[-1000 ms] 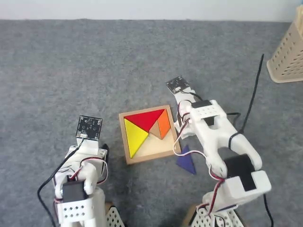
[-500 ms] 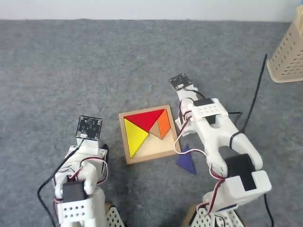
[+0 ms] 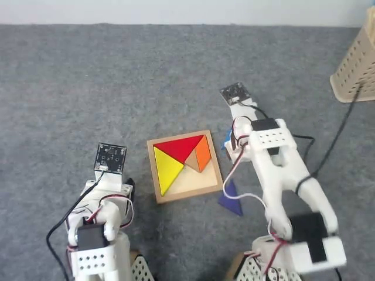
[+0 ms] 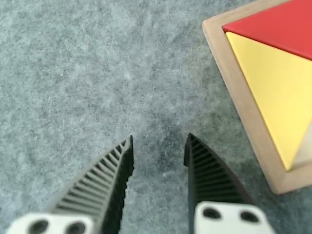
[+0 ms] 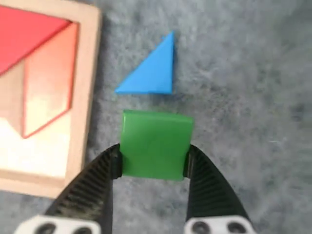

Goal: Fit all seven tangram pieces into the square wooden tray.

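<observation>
The square wooden tray (image 3: 157, 196) lies mid-table with a red triangle (image 3: 180, 147), a yellow triangle (image 3: 166, 168) and an orange piece (image 3: 203, 155) in it. Just past the tray's right rim (image 5: 84, 102), my right gripper (image 5: 153, 156) is shut on a green square (image 5: 155, 145). A light blue triangle (image 5: 152, 70) lies on the carpet right beyond the square, and its edge (image 3: 227, 140) peeks out beside the right arm (image 3: 270, 153). A dark blue triangle (image 3: 230, 198) rests by the tray's near right corner. My left gripper (image 4: 158, 146) is open over bare carpet, left of the tray's corner (image 4: 243, 112).
A beige perforated basket (image 3: 357, 64) stands at the far right edge. Grey carpet covers the whole table, with wide free room to the left and behind the tray. Cables trail from the right arm.
The right arm has swung to the right and a little farther back, away from the tray's rim, uncovering the light blue triangle's edge. The left arm has not moved.
</observation>
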Available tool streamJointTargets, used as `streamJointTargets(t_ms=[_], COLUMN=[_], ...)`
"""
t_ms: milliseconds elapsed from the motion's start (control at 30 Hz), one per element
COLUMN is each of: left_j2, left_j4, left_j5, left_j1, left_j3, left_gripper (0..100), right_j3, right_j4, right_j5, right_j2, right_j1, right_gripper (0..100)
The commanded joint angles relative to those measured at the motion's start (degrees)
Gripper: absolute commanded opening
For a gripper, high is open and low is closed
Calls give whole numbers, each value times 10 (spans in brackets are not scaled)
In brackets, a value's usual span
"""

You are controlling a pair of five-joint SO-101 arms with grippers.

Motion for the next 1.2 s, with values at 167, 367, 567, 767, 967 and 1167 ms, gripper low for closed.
streamJointTargets(t_ms=[167, 367, 567, 767, 967, 1167], left_j2=[-11, -11, -11, -11, -11, -11], left_j4=[4, 4, 4, 4, 4, 4], left_j5=[-1, -1, -1, -1, -1, -1], left_j1=[1, 0, 0, 0, 0, 0], left_j3=[-7, -7, -7, -7, -7, -7], left_gripper=[167, 167, 167, 167, 167, 167], right_j3=[-20, -18, -18, -18, -20, -21], right_j4=[15, 15, 15, 15, 0, 0], right_j5=[44, 79, 120, 133, 129, 128], right_j2=[-80, -47, -4, 27, 47, 51], right_j1=[-180, -278, -286, -286, -286, -286], right_gripper=[6, 6, 6, 6, 20, 101])
